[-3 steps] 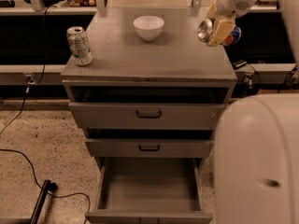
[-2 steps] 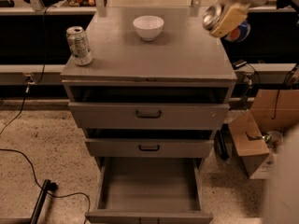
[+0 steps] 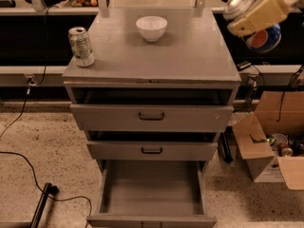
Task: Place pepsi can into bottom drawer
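- Camera view: the gripper point(image 3: 252, 19) was in the upper right corner of the frame, out past the right edge of the cabinet top point(image 3: 190, 61) and above it
- Its cream-coloured fingers point(image 3: 259, 13) were clamped across the pepsi can point(image 3: 264, 38), pinching it in mid-air
- The pepsi can was tilted, its silver end up and to the left and its blue body with the red-white logo showing below the finger
- The bottom drawer point(image 3: 151, 186) was pulled far out at the bottom centre of the frame, its plain grey floor showing
- Above it, the middle drawer point(image 3: 152, 150) and the top drawer point(image 3: 151, 117) each stood slightly out, each with a black handle
- A silver-and-green can point(image 3: 81, 46) stood upright near the left edge of the cabinet top
- A white bowl point(image 3: 151, 28) sat toward the back centre of the top, well apart from both cans
- A cardboard box point(image 3: 266, 161) with its flaps up lay on the speckled floor point(image 3: 47, 141) at the lower right
- A black cable point(image 3: 28, 161) ran over the floor at the lower left
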`<state>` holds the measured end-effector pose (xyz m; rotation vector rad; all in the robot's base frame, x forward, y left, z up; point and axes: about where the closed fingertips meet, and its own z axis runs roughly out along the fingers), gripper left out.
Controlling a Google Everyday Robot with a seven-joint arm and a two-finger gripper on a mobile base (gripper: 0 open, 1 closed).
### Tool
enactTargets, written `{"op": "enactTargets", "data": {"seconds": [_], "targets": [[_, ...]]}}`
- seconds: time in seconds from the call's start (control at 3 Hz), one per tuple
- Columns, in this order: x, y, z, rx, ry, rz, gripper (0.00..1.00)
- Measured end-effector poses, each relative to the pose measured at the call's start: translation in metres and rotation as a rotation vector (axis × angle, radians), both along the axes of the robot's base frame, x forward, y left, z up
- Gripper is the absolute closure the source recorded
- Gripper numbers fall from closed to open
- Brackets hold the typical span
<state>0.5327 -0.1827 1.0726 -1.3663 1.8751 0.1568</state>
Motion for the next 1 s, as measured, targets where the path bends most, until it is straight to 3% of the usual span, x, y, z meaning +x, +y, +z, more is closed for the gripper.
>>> {"op": "enactTargets", "data": {"seconds": [0.33, 0.67, 1.0], "targets": [[-0.016, -0.010, -0.032, -0.006, 0.064, -0.018, 1.00], [-0.009, 0.007, -0.056, 0.075, 0.112, 0.019, 1.00], [-0.026, 0.047, -0.063, 0.208, 0.079, 0.103, 1.00]]}}
